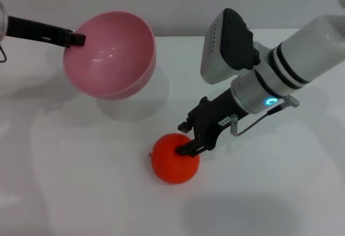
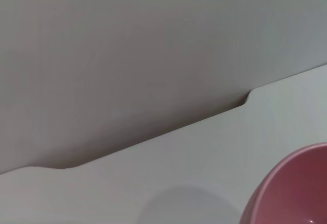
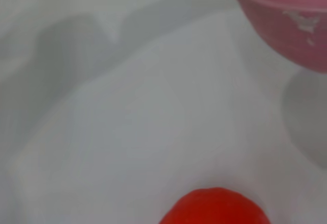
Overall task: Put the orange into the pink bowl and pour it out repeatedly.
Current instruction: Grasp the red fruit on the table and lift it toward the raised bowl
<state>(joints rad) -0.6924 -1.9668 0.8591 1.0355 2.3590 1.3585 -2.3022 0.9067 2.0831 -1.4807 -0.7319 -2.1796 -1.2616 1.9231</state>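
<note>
The pink bowl (image 1: 110,53) hangs above the table at the back left, tipped so its empty inside faces forward. My left gripper (image 1: 77,39) is shut on its left rim. The bowl's edge also shows in the left wrist view (image 2: 299,193) and the right wrist view (image 3: 286,24). The orange (image 1: 170,163) rests on the table in front of the middle, and its top shows in the right wrist view (image 3: 214,208). My right gripper (image 1: 185,139) reaches in from the right, one finger across the fruit's top and one behind it, part open at the orange.
The white table (image 1: 81,182) runs all around the fruit. Its back edge with a notch (image 2: 245,101) meets a grey wall. The bowl's shadow (image 1: 126,106) lies just under it. The right arm's white wrist camera housing (image 1: 226,44) sits near the bowl's right side.
</note>
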